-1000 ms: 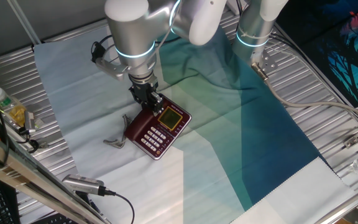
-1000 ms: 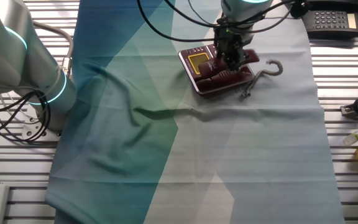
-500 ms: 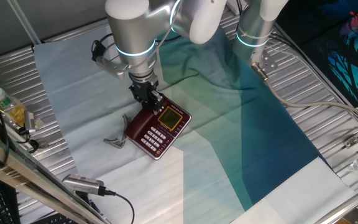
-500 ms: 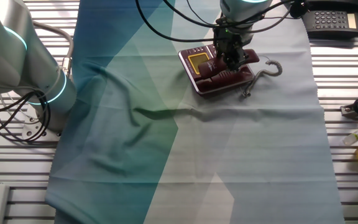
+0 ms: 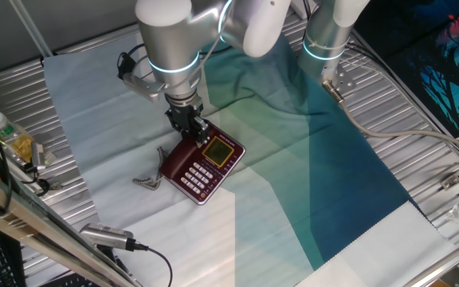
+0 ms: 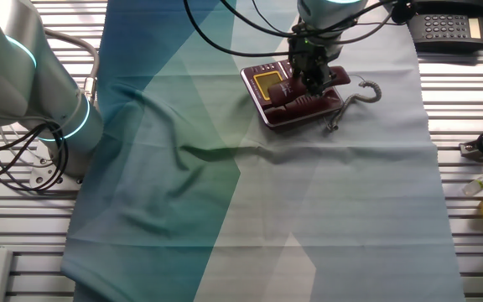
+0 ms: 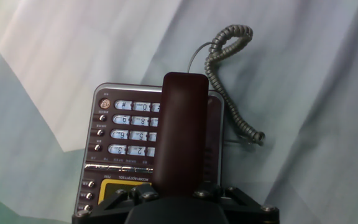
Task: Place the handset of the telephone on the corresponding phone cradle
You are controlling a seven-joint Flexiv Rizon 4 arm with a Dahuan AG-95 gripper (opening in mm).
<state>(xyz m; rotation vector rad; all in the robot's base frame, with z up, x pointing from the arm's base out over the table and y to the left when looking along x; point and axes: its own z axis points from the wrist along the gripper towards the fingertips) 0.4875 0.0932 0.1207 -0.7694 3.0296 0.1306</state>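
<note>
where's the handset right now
In the hand view the handset is at centre, held in the pincer above the telephone, overlapping its keypad's right columns, with the coiled cord to its right.

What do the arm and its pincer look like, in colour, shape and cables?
The arm is made of thick, rounded, silver-grey segments, with a glowing cyan ring at the joint. Black cables run beside the wrist. The pincer is small, black and blocky; the hand view shows screws on its dark body.
</note>
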